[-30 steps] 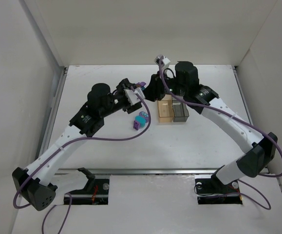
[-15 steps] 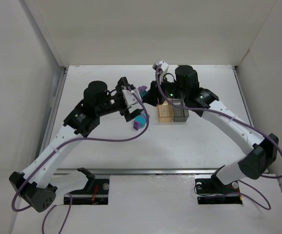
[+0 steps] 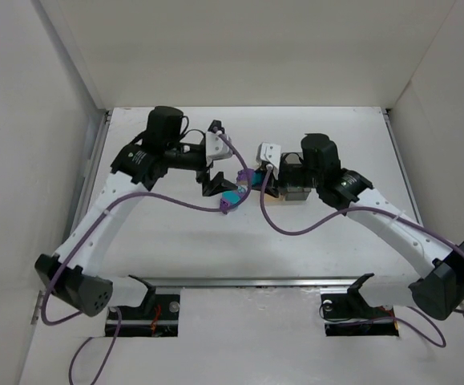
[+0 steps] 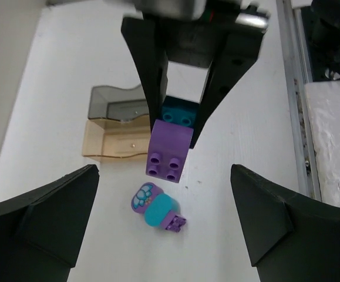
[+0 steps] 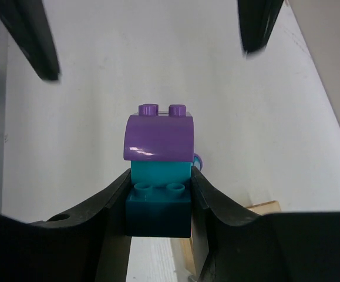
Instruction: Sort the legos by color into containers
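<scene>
Two joined bricks, purple on teal, are held near the amber bin and grey bin, the teal end clamped in the right gripper. Left gripper faces them, fingers wide apart. Likely step: splitting the colours. Next, left must close on the purple brick and pull.

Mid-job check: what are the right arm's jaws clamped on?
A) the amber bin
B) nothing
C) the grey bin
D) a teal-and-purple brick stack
D: in the right wrist view the right jaws pinch the teal base of the brick stack, its purple piece on top.
</scene>
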Available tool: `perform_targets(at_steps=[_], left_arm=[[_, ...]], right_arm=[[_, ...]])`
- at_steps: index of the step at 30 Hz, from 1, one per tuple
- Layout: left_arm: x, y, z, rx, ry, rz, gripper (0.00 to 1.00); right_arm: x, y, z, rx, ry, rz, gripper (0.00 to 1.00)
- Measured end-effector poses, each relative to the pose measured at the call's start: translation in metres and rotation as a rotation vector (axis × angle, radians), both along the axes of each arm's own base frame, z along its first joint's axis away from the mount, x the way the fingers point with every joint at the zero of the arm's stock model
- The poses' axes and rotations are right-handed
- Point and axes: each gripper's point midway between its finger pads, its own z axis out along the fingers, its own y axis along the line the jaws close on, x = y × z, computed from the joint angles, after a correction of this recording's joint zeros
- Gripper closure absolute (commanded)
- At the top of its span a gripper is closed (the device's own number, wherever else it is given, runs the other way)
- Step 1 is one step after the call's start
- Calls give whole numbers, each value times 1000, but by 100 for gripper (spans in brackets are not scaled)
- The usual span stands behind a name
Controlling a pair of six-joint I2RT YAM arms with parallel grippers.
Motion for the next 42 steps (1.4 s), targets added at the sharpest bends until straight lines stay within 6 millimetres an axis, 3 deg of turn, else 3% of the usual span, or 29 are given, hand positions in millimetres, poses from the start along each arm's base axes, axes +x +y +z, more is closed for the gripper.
perform_targets(at_steps=[5,7,15,22,26,28,31,42], left_arm=[[8,-12,-49,103,123,-48,6],[10,-13,-57,116,148,-49,11],[13,-17,-42,69,106,-22,44],[11,-22,-46,72,112,-12,42],[10,-22,-51,85,129,1,65],[9,-24,-51,84,116,-9,84],[9,-25,-50,85,102,-8,100],[14,-19,-42,80,99,60,100]], right_arm=[[-3,3,9,14,-58,45,100],[-3,3,9,14,-66,53,100],[-5,4,14,24,-88,69,100],[-7,6,15,31,-85,86,100],[-9,7,18,38,-85,93,100],[-7,5,18,39,-74,83,100],[-7,4,18,46,-48,74,100],[4,-10,16,85,45,17,100]])
